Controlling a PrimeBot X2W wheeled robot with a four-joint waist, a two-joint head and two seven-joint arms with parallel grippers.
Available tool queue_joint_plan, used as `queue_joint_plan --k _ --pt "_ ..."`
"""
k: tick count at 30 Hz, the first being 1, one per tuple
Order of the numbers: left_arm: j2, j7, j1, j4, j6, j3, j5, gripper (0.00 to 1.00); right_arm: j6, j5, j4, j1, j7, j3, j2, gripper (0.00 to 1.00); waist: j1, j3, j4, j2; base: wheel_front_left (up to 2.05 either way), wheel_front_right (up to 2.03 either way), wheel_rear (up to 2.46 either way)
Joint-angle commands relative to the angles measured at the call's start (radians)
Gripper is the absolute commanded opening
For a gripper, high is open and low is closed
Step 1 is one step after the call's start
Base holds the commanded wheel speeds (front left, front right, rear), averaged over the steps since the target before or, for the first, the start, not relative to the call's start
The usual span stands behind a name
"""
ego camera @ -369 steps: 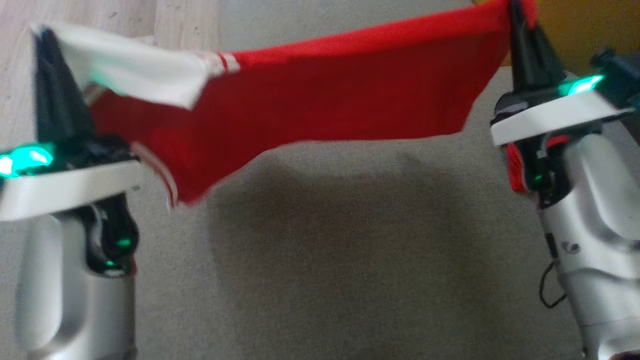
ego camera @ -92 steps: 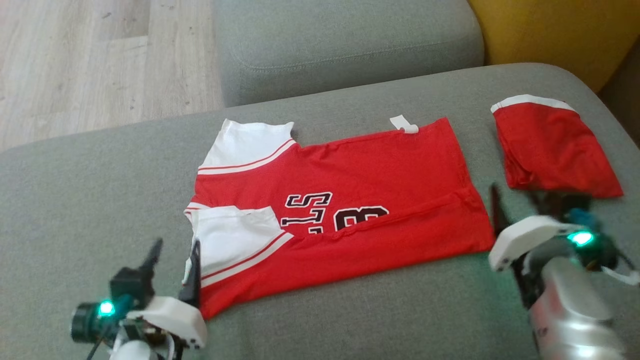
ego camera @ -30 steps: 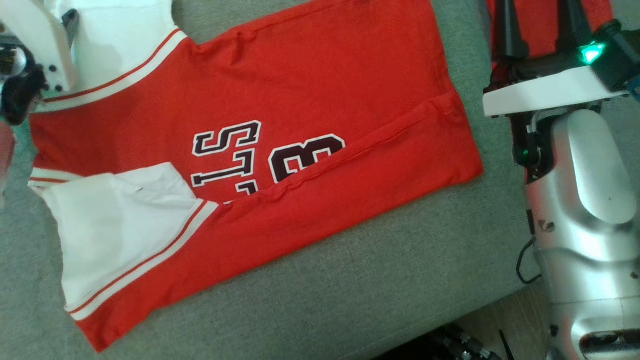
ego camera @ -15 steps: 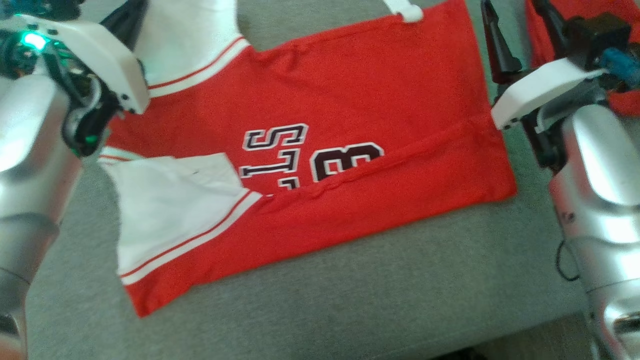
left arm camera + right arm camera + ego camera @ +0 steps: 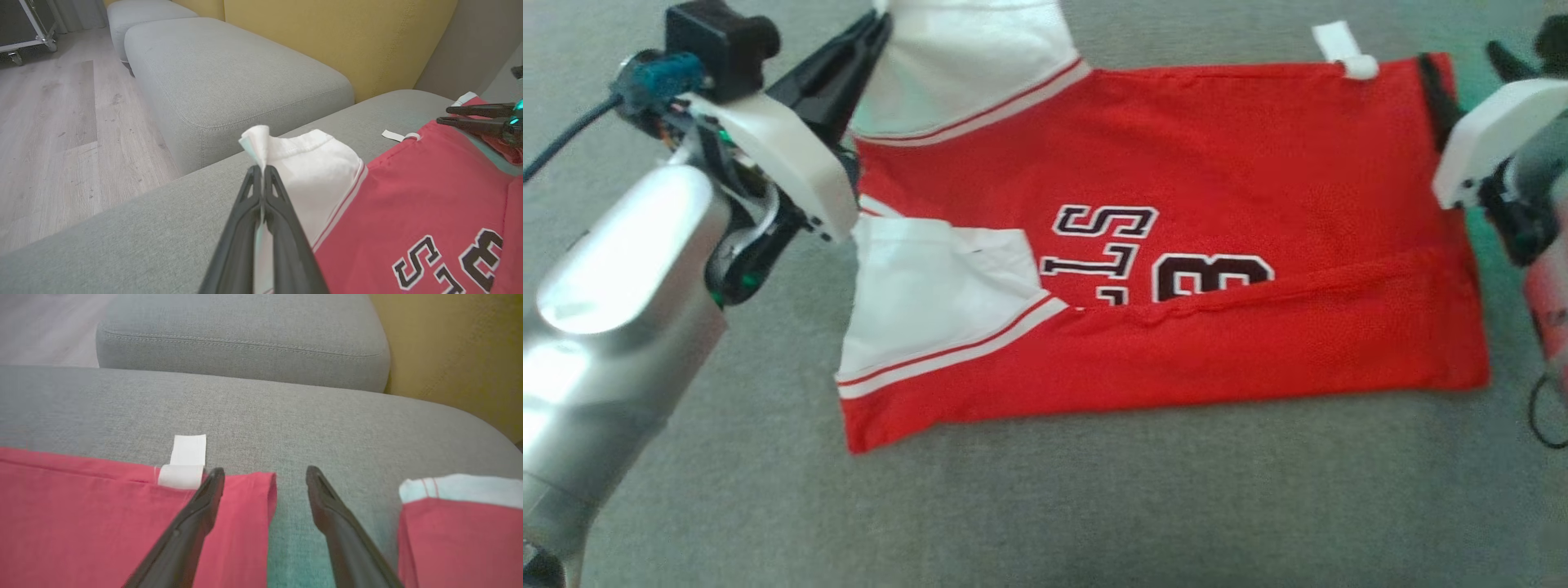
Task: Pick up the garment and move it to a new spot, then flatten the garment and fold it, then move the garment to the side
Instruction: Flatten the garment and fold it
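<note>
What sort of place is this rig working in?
Probably a living room or lounge, possibly staged: grey upholstered sofa cushions, a yellow backrest behind them, wood-look floor. A wheeled equipment case stands on it.

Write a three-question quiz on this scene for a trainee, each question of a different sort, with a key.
1. True or false: the left pincer is shut on the white sleeve of the jersey.
2. The right pincer is: A) shut on the hem; B) open, over the jersey's far corner; C) holding a white tag.
3. Fill in: the jersey lies on a sofa cushion coloured ____.

Key: 1 true; 2 B; 3 grey.
</note>
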Motion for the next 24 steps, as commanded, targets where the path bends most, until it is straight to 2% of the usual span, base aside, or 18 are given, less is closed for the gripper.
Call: queue_joint_plan --k 1,6,15,16,17,24 --pt "0.032 -0.008 -0.033 -0.041 0.008 0.035 0.004 0.0 -0.001 0.008 -0.003 -0.028 0.001 0.015 -0.016 1.0 0.0001 0.013 0.027 0.0 0.0 0.0 0.0" --pt "0.022 0.002 -0.024 -0.087 0.017 0.022 0.005 0.0 -0.001 0.004 0.084 -0.058 -0.011 0.026 -0.032 1.0 0.0001 0.022 0.049 0.0 0.0 0.0 0.0" --pt "0.034 0.013 -0.029 -0.116 0.029 0.022 0.005 0.0 -0.001 -0.001 0.166 -0.096 -0.013 0.083 -0.016 1.0 0.0001 0.045 0.05 0.0 0.0 0.0 0.0" --pt "0.037 0.016 -0.031 -0.115 0.03 0.022 0.005 0.0 -0.001 0.003 0.172 -0.1 -0.012 0.09 -0.012 0.54 0.0001 0.048 0.047 0.0 0.0 0.0 0.0" --pt "0.042 0.018 -0.033 -0.112 0.034 0.023 0.008 0.0 -0.001 0.006 0.174 -0.107 -0.02 0.094 -0.009 0.0 0.0001 0.049 0.044 0.0 0.0 0.0 0.0" --pt "0.075 -0.008 -0.048 -0.044 0.079 0.058 0.017 0.0 -0.001 0.07 0.161 -0.156 -0.106 0.093 0.02 0.0 0.0001 0.039 0.004 0.0 0.0 0.0 0.0"
